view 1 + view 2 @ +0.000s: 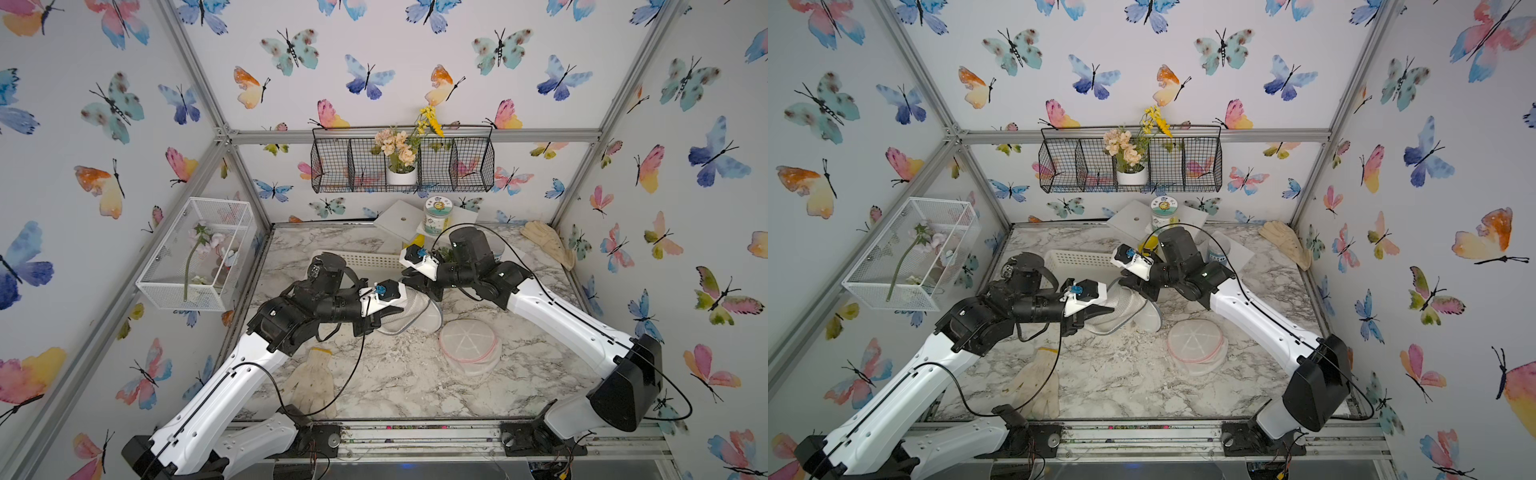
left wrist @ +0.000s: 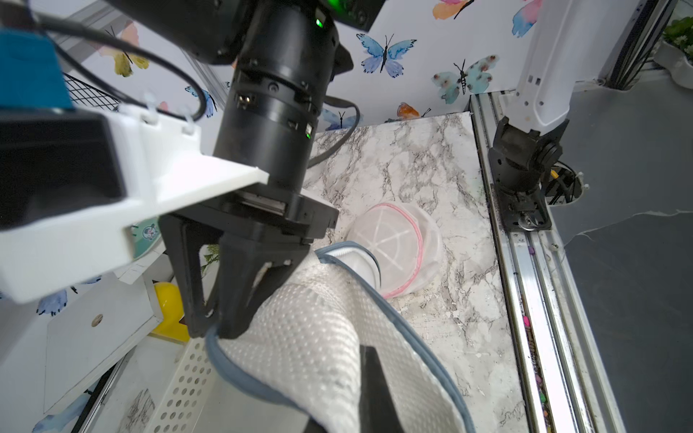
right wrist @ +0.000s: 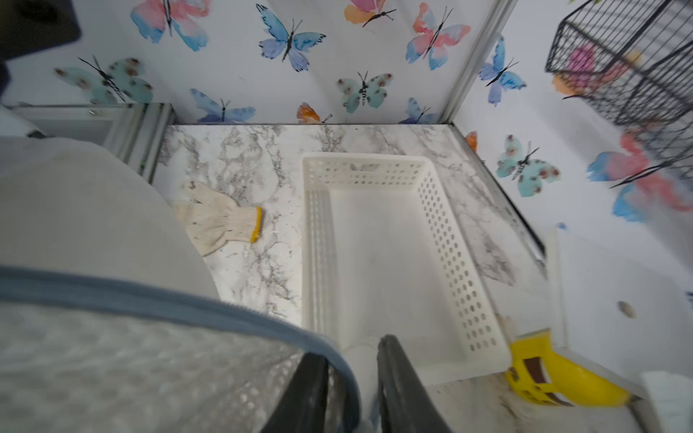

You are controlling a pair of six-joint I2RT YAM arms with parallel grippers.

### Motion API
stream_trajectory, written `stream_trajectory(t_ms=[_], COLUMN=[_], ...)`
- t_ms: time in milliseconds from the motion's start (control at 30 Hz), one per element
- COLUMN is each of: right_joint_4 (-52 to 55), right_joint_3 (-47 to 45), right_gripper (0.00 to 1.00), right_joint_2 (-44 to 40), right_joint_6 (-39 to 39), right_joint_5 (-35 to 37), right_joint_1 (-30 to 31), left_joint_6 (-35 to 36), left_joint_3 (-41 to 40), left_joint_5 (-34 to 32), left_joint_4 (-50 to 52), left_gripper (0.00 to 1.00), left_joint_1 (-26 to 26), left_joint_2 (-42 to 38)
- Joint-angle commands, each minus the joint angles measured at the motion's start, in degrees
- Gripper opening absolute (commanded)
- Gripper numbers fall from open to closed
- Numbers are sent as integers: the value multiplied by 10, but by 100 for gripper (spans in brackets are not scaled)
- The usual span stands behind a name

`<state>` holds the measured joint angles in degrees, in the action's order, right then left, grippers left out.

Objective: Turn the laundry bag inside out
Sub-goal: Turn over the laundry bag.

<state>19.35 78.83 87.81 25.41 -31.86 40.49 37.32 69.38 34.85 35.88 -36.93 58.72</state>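
Laundry bag (image 2: 318,337): white dotted mesh with grey-blue trim along the edge. It sits over the middle of the marble desk (image 1: 395,386), bunched and drawn up between the two claws, just in front of the basket.

Left claw (image 1: 1104,311): closed, pinching the mesh on the bag's left side. In its own wrist view one black finger shows against the fabric; the other is covered by cloth.

Right claw (image 3: 352,352): at the bag's edge, fingers standing a little apart. The grey trim runs down the gap against one finger. The right wrist view is blurred.

Basket (image 3: 442,232): white plastic, rectangular, perforated walls, upright on the desk behind the bag.

Round mesh pouch (image 1: 469,345): pale with a pink rim, lying flat near the bag, toward the right arm.

Cotton glove (image 1: 311,382): off-white with a yellow cuff, flat on the near left part of the desk.

Second glove (image 1: 548,243): pale, in the far right corner.

Yellow object (image 3: 555,378): beside a corner of the basket, partly hidden; kind unclear.

Jar (image 1: 436,216) and white board (image 1: 401,218): at the desk's back edge.

Wire rack (image 1: 332,166): black, on the back wall, with a white flower pot (image 1: 401,174) in the middle compartment.

White mesh box (image 1: 166,286): on the left wall, with an artificial flower (image 1: 203,237) inside.
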Motion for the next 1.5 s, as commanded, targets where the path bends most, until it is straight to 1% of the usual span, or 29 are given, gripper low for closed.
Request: stream_trajectory(t_ms=[0,67,200,300,433,500,567,633,700,800,867,1000,1067,1133,1200,1267,1333,1400,1467], right_joint_4=[6,-15,-52,-73,-103,-134,-171,-199,-198,-196,-196,-197,-175,-153,-157,-168,-173,-173,-150], right_joint_3=[-30,-51,-106,-146,-182,-198,-212,-218,-211,-203,-201,-204,-181,-149,-133,-128,-124,-129,-124], right_gripper=[43,50,58,60,62,63,63,63,63,63,65,69,70,70,69,68,66,62,59], right_joint_2=[-2,-18,-66,-99,-134,-148,-157,-162,-163,-175,-185,-193,-183,-178,-179,-178,-169,-157,-146], right_joint_6=[-56,-101,-183,-239,-316,-358,-401,-439,-469,-499,-506,-485,-480,-466,-473,-499,-541,-586,-597], right_joint_5=[-62,-83,-120,-140,-141,-137,-131,-106,-66,-38,-29,-20,-27,-47,-88,-142,-199,-231,-241], right_joint_1=[-28,-43,-72,-83,-94,-104,-111,-115,-121,-128,-130,-138,-149,-152,-152,-152,-152,-150,-149], left_joint_6=[-42,-79,-173,-258,-379,-435,-487,-522,-543,-567,-575,-565,-561,-560,-562,-566,-566,-567,-567], left_joint_3=[-25,-55,-131,-182,-240,-275,-306,-324,-329,-354,-363,-350,-346,-344,-346,-349,-352,-351,-350], left_joint_5=[72,55,12,1,-42,-54,-82,-96,-119,-162,-177,-171,-170,-167,-169,-170,-168,-164,-159], left_joint_4=[-115,-163,-295,-388,-491,-561,-621,-664,-671,-703,-716,-653,-629,-618,-619,-631,-644,-658,-674], left_gripper=[0,0,0,0,0,0,0,0,0,0,0,0,0,0,0,0,0,0,0], left_joint_1=[-5,-4,-3,-3,-3,-4,-4,-4,-4,-4,-4,-4,-4,-4,-4,-4,-4,-4,-4], left_joint_2=[-58,-81,-135,-166,-190,-197,-198,-191,-186,-197,-205,-200,-199,-199,-198,-196,-190,-180,-170])
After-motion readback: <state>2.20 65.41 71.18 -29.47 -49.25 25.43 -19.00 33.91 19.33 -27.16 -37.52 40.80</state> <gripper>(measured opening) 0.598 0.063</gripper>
